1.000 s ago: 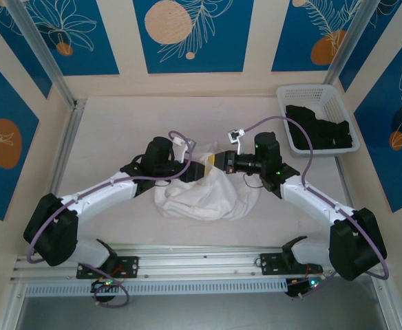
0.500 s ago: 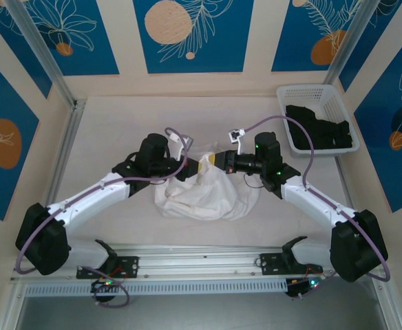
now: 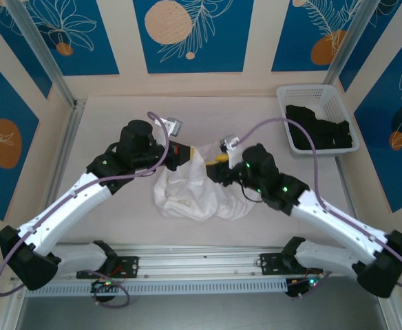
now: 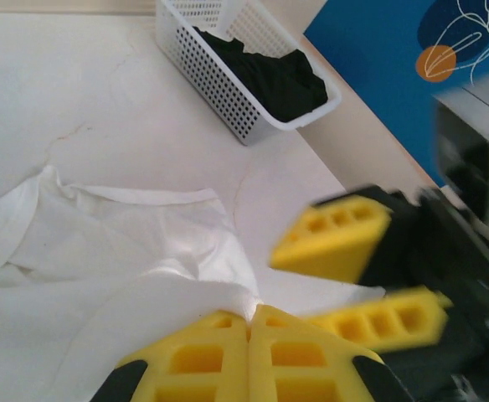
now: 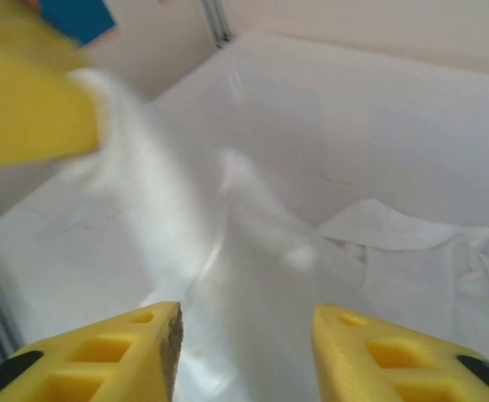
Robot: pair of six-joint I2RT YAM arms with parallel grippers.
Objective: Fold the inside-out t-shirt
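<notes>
Pale counter [image 3: 221,113] is carrying the crumpled white t-shirt [image 3: 187,199] at mid-frame. One thin edge of it is sitting pinched between the left fingers [image 4: 203,356], while the right fingers [image 5: 110,352] are standing spread, gripping nothing. Pulling on that single pinch is risking a slip, or the loose cloth dragging into a worse heap.

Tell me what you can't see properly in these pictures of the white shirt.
- Top view: the arms cover the upper part of the shirt, hiding collar and sleeves.
- Right wrist view: cloth beyond the right gripper is blurred.
- Left wrist view: the bottom edge cuts off the left gripper, hiding how much cloth it pinches.
- Top view: the black clothes in the basket are too small and dark to count.
</notes>
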